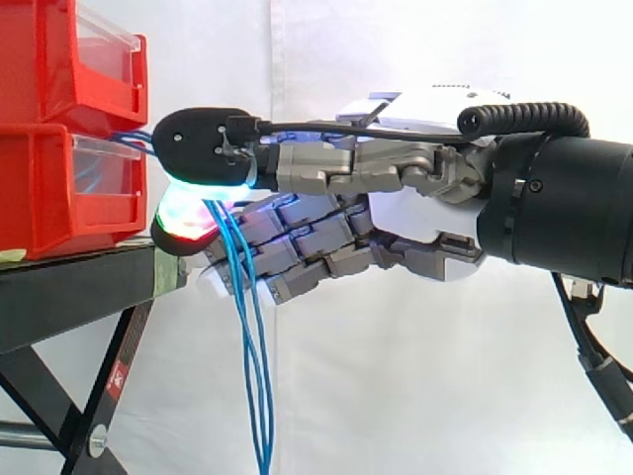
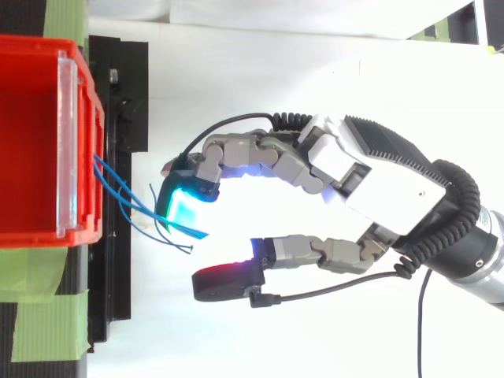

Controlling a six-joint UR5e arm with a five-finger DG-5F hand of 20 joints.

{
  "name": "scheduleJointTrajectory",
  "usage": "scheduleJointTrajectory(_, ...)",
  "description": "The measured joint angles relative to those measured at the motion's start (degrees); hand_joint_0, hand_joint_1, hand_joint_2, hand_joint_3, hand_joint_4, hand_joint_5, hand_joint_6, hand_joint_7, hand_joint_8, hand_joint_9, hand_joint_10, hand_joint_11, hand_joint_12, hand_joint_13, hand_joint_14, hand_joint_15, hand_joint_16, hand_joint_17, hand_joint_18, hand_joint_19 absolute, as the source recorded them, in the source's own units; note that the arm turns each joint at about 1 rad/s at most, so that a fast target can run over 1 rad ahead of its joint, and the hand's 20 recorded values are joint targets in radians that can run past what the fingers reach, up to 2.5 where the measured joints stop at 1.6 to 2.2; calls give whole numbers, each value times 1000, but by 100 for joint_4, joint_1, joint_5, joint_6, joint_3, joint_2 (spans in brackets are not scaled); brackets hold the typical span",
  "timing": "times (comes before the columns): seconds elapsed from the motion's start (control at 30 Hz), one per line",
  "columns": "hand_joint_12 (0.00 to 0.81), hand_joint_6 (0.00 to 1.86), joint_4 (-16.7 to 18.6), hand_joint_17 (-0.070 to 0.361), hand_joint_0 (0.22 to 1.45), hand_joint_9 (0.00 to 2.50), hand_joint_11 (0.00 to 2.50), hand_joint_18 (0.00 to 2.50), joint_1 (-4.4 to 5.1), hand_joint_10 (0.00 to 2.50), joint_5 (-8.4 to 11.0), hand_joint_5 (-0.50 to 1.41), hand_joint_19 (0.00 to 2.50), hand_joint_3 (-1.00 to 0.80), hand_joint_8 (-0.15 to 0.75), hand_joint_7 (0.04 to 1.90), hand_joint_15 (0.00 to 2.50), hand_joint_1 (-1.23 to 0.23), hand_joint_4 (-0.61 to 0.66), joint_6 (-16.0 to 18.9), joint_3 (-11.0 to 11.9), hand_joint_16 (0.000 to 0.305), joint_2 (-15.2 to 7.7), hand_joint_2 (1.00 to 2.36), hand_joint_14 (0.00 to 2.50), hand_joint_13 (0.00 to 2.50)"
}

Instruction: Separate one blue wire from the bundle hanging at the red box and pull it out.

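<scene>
The hand [image 1: 420, 213] reaches in level from the right, its palm [image 2: 378, 177] turned sideways. Its fingers are bent but spread, with open space between them, so it is open and clamps nothing. From above, a curled finger ends in a pad glowing cyan-green [image 2: 183, 206], and the opposing pad glows red [image 2: 224, 281]; a clear gap lies between the two. From the side, the upper black fingertip [image 1: 203, 146] sits just in front of the bins and the red-glowing pad [image 1: 183, 223] lies below it.

The bundle of blue wires [image 1: 247, 336] comes out at the front of the red bins, between the upper and lower one. It passes the cyan-lit pad, which appears to touch it, and hangs down in front of the lower fingers, well below the stand's edge. From above, the strands [image 2: 118, 189] fan out from the bin's front towards that pad.

The upper red bin [image 1: 69, 59] is stacked on the lower red bin [image 1: 45, 188], each with a clear front panel [image 2: 67, 150]. They stand on a black stand [image 1: 69, 287] with green tape [image 2: 43, 315] at its edge, before a white curtain [image 1: 396, 396].
</scene>
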Motion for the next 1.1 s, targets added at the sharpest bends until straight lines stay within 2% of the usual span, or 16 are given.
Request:
scheduleJointTrajectory(0.27,324,501,0,104,658,878,395,606,6,12,6,-87,448,-221,263,1338,380,-673,276,51,1,46,0,1023,17,687)
scheduleJointTrajectory(0.4,326,501,-80,103,661,885,443,600,9,13,5,-88,448,-197,266,1363,375,-706,282,241,2,46,0,1024,15,679)
scheduleJointTrajectory(0.5,327,505,-210,103,670,897,496,602,10,17,1,-93,440,-157,269,1408,380,-750,282,547,3,46,0,1026,15,680)
scheduleJointTrajectory(0.73,324,522,-503,102,667,915,526,600,14,17,-78,-96,438,-138,265,1378,376,-752,288,1306,5,45,-1,1027,16,679)
scheduleJointTrajectory(0.93,323,527,-800,99,667,924,527,597,15,15,-266,-97,422,-137,272,1374,373,-750,291,2079,5,44,0,1027,15,692)
scheduleJointTrajectory(1.1,316,529,-1036,97,668,924,515,591,15,15,-455,-98,419,-138,278,1370,382,-747,287,2588,4,43,0,1027,15,709)
